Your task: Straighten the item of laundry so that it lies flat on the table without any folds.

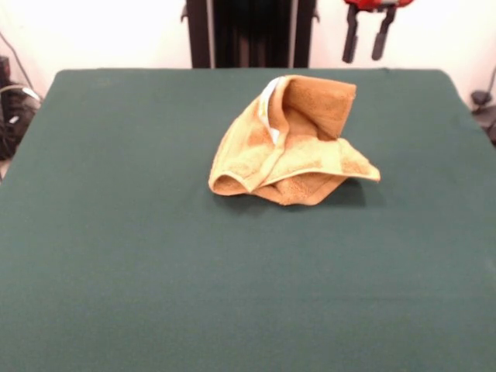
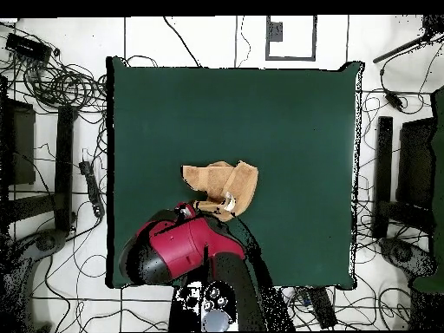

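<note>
The item of laundry, an orange-tan terry towel (image 1: 291, 143), lies crumpled in a bunched heap on the table (image 1: 116, 232), a little right of centre and toward the far side. One corner stands up and a white label (image 1: 269, 101) shows on a fold. My gripper (image 1: 365, 37) hangs at the top edge, above the table's far edge and to the right of the towel, open and empty, well clear of the cloth. In the overhead view the towel (image 2: 221, 186) lies on the table (image 2: 295, 121) just above my red arm (image 2: 182, 251).
The black pedestal column (image 1: 252, 31) stands behind the table's far edge. Cables and dark equipment (image 1: 12, 108) lie on the floor off the left side. In the overhead view, cables (image 2: 61, 82) and stands ring the table.
</note>
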You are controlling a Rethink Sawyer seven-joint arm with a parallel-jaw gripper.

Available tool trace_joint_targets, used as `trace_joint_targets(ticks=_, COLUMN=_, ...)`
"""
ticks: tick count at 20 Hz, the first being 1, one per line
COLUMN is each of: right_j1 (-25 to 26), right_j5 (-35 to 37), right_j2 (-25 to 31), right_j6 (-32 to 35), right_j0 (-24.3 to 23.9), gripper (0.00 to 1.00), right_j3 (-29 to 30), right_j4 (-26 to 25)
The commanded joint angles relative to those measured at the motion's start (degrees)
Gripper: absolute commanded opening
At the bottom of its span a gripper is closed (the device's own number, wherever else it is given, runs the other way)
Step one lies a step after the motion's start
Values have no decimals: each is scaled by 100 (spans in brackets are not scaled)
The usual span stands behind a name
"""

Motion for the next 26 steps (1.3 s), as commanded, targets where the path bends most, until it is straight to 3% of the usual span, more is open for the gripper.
trace_joint_targets(ticks=1, right_j1=298, right_j5=523, right_j2=659, right_j6=-82, right_j0=-146, gripper=100, right_j3=184, right_j4=36)
trace_joint_targets(ticks=26, right_j1=901, right_j5=127, right_j2=517, right_j6=-152, right_j0=-366, gripper=100, right_j3=-327, right_j4=-863)
